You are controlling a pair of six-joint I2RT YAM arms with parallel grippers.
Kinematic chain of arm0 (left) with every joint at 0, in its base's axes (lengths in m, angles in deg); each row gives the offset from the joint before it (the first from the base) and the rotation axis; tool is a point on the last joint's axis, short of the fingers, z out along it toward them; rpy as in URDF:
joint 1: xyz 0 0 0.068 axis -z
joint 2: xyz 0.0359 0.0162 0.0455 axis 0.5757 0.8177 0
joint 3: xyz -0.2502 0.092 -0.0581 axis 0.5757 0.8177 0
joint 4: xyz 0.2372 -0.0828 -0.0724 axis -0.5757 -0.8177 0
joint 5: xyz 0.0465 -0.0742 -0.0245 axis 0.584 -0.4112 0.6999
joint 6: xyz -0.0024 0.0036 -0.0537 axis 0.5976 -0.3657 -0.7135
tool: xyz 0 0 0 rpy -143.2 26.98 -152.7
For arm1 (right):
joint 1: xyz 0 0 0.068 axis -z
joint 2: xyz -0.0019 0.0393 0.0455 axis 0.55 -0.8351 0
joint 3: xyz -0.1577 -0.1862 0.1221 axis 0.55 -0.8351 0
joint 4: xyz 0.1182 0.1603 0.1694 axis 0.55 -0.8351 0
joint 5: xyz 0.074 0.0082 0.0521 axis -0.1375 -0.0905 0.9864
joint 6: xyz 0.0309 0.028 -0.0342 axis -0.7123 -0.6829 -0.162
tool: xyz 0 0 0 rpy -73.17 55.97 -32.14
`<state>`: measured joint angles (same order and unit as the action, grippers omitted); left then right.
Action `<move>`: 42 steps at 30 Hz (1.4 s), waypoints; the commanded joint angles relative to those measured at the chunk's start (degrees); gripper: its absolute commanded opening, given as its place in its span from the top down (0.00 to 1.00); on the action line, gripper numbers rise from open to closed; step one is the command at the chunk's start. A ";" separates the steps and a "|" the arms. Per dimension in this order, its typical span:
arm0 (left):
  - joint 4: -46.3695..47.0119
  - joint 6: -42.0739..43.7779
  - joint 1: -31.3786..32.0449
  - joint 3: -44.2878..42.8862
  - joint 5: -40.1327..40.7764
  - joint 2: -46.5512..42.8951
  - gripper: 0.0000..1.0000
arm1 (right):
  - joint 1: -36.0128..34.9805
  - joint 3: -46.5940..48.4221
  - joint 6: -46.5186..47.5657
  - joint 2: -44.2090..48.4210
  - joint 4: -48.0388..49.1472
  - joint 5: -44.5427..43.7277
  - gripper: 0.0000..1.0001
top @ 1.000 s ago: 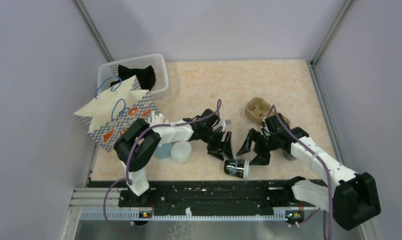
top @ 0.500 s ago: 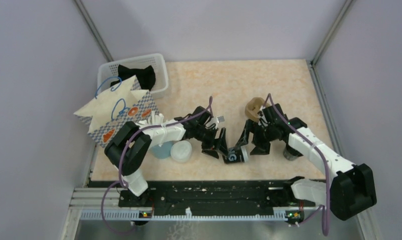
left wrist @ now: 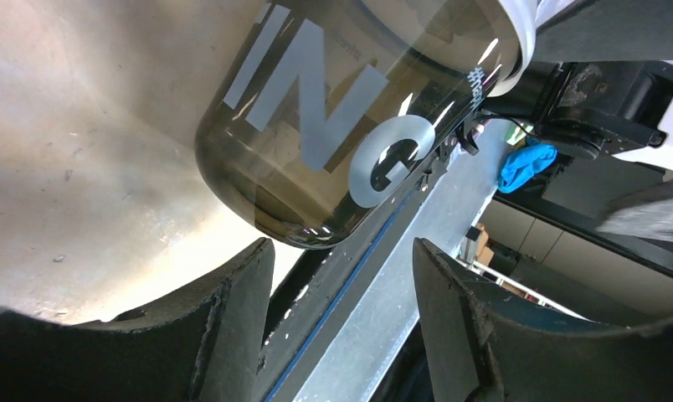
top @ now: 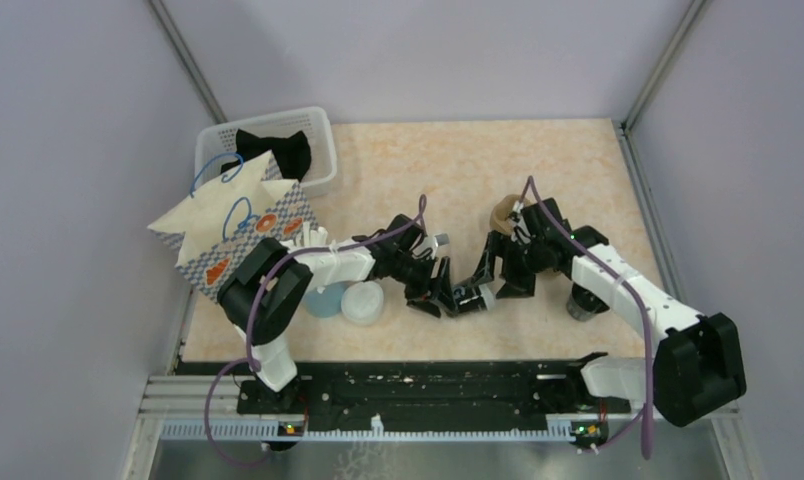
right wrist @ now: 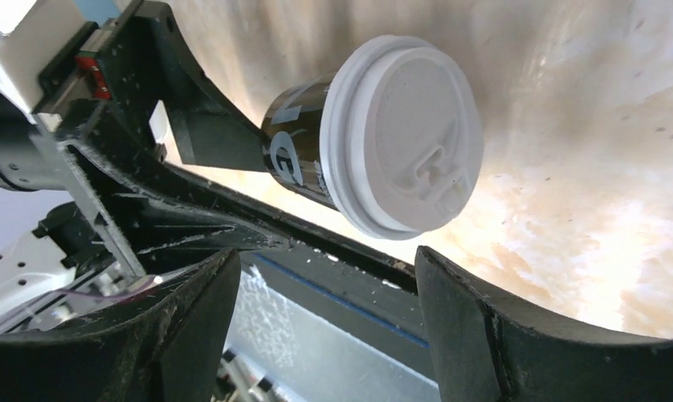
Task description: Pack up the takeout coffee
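The left pincer (top: 436,292) is released: in its wrist view its two fingers stand spread with nothing between them, and the coffee cup (left wrist: 333,126) lies just past the fingertips, base end toward them. The right pincer (top: 490,280) is released as well. Its wrist view shows spread fingers and, just beyond them, the cup's white lid (right wrist: 413,142) facing the camera. The lid looks seated all round.

From above, the coffee cup (top: 470,298) lies on its side on the table (top: 458,170), near the front edge, in the narrow gap between the two pincers. One faces its base and the other its lid. Whether either fingertip actually touches the cup I cannot tell.

Further out to the left, a light blue cup (top: 325,300) and a round white piece (top: 363,303) sit just beside the left arm. A patterned paper bag (top: 243,235) stands at the table's left side, with a white basket (top: 318,130) behind it.

By my reading the packing has not begun: the cup is outside the bag, toppled and ungripped. What remains is to grip it, probably set it upright, carry it across to the bag, which I take to be the destination, and lower it in.
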<state>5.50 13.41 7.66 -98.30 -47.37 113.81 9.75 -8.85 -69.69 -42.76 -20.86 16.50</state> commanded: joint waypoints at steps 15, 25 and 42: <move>5.05 -0.16 -4.40 -4.05 -0.62 2.93 0.40 | 2.35 9.70 7.33 -11.63 4.97 3.73 0.33; 12.27 -4.98 -4.31 -3.53 -4.90 6.44 0.51 | 0.37 9.81 1.38 -6.84 5.12 6.58 0.35; 10.18 -3.00 -4.71 -5.90 -1.37 9.74 0.46 | -3.04 9.94 -3.67 -4.49 7.60 4.49 0.36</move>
<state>15.14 8.50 3.16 -102.38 -49.62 123.27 7.55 -1.14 -73.01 -46.35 -15.18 22.14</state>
